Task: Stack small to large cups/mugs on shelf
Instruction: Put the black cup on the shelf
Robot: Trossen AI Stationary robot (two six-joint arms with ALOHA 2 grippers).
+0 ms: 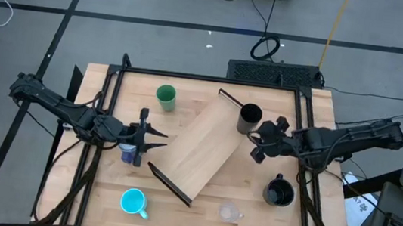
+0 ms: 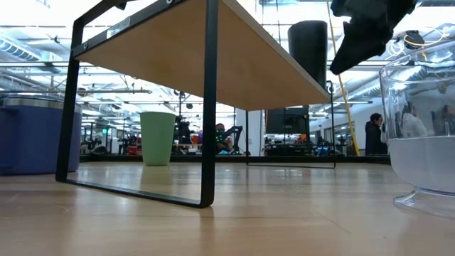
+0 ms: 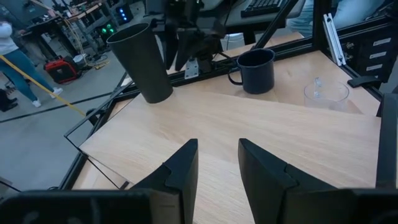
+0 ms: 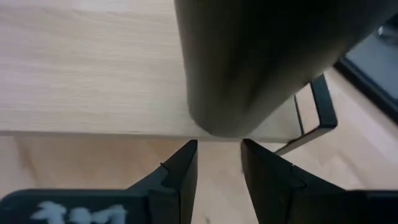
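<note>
Light-wood and long, the shelf (image 1: 199, 149) lies slantwise across the middle of the table (image 1: 295, 223), its dark brackets at the two short ends. On its far end stands the tall black cup (image 1: 249, 118), upright. Just beside that cup, off the shelf's right edge, hangs the right gripper (image 1: 261, 143); its fingers (image 4: 177, 177) stand a little apart with a bare gap between them, holding nothing, their tips just short of the cup's base. Off the shelf's left edge hangs the left gripper (image 1: 155, 136), its fingers (image 3: 180, 171) likewise partly parted and empty, pointing across the board. Under that gripper sits the blue-purple mug (image 1: 130, 153), mostly hidden. The green tumbler (image 1: 165, 97) stands beyond the shelf's far left side. The cyan handled mug (image 1: 133, 202) sits near the shelf's near end, the tiny clear cup (image 1: 230, 212) to the right of that end, and the wide black mug (image 1: 279, 191) well off the shelf's right side.
</note>
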